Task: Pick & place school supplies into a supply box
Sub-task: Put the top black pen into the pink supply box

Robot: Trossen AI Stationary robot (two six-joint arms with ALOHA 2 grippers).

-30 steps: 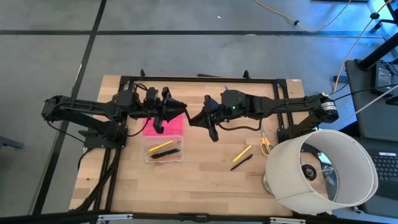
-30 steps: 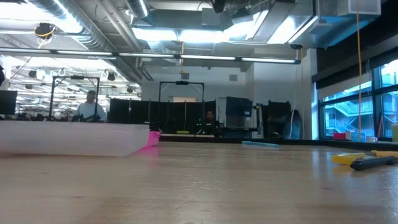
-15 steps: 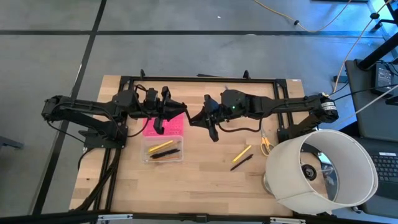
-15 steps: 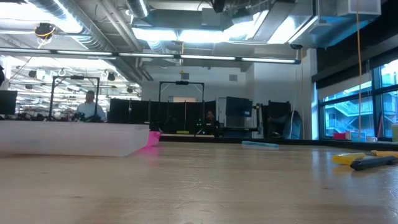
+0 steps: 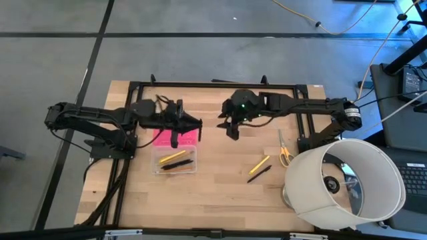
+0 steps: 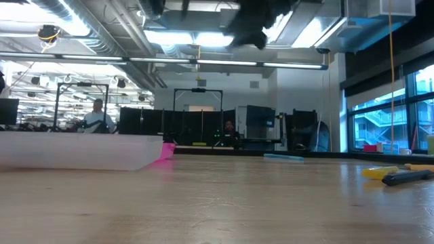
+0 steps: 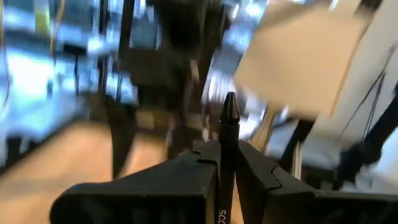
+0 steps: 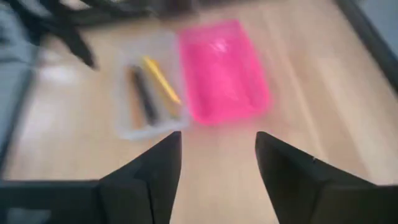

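left end effector closed on a black pen, pinched between the two fingers with the capped tip projecting forward; positioned over the far side of the surface, above the pink lid. right end effector spread wide and holding nothing, raised near the surface's far middle, facing the supply box.

supply box lying open, clear tray nearer the front edge, pink lid touching its far side. inside the tray: a yellow pencil and dark pens, lying lengthwise.

outside the box, well apart to the right: a yellow pencil and a black pen just beside each other, and the yellow-handled scissors near the white lampshade; on the far side, a blue pen.

handling, as judged:
- pens and pencils: light, stiff, round and smooth; likely to roll or slip. grip across the barrel near mid-length, fingers square to the long axis.
- held pen: gripped low on its barrel, so likely to pivot; align lengthwise with the tray and release low.
- scissors: flat and thin against the surface; grip across the closed blades near the pivot or at the handle loops.
- tray: light thin plastic, likely to slide if bumped; avoid contact with the walls.

task partly done; four items left outside, one in hand.
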